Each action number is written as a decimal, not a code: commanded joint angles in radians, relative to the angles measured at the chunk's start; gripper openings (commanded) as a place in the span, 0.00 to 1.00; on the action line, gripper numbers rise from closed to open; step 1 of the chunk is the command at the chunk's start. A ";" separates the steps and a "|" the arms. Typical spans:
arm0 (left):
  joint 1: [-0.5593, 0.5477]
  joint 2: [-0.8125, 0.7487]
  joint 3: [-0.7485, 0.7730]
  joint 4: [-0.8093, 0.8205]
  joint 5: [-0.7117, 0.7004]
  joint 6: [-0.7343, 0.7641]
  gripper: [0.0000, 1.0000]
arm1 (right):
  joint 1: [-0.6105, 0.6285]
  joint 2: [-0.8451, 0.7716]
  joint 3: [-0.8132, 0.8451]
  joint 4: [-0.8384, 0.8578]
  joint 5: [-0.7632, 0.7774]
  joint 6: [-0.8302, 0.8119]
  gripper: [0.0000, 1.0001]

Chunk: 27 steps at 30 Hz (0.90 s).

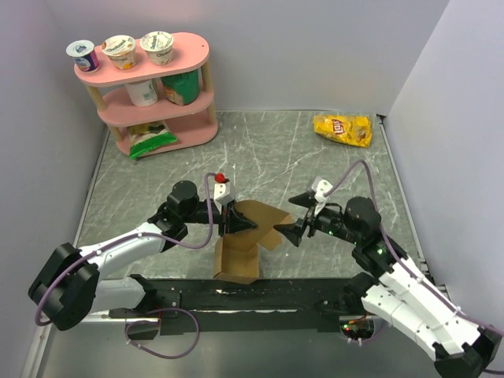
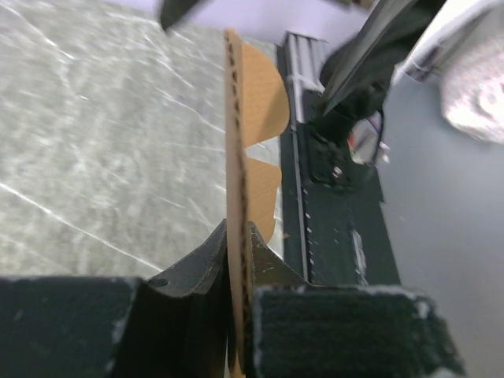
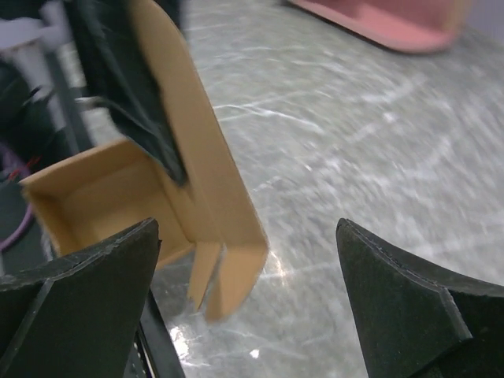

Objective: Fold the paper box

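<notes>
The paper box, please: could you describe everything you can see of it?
The paper box is plain brown corrugated cardboard, partly folded: an open, squarish tray part hangs in the air above the table's near edge, with one panel raised and rounded flaps sticking out. The left gripper pinches the raised panel. The right gripper stands open beside it, apparently not touching.

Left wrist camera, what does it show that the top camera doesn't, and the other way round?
Only the left wrist view: the paper box wall seen edge-on, its corrugated edge clamped between the fingers of the left gripper. Only the top view: the pink shelf with yogurt cups, the yellow chip bag, and the box's open cavity. Both: the paper box, the left gripper shut on it, and the grey table.
</notes>
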 commanded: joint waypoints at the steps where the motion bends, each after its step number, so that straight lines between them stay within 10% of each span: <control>1: 0.004 0.031 0.041 -0.033 0.129 0.020 0.14 | -0.010 0.118 0.125 0.013 -0.261 -0.140 1.00; 3: 0.002 0.048 0.049 -0.032 0.151 0.017 0.14 | -0.010 0.151 0.131 0.023 -0.296 -0.135 0.97; 7: 0.002 0.066 0.058 -0.014 0.143 0.013 0.20 | -0.010 0.231 0.128 0.053 -0.332 -0.117 0.52; 9: 0.002 0.072 0.052 0.000 0.088 0.005 0.33 | -0.010 0.255 0.148 0.016 -0.312 -0.126 0.22; 10: 0.002 0.072 0.048 0.005 0.053 0.001 0.55 | -0.010 0.271 0.151 0.008 -0.295 -0.130 0.02; 15: 0.002 0.066 0.025 -0.038 -0.267 0.003 0.88 | -0.009 0.266 0.162 -0.058 -0.052 -0.192 0.00; 27: -0.007 -0.019 -0.115 0.063 -0.647 -0.114 0.79 | 0.071 0.317 0.186 -0.108 0.177 -0.265 0.00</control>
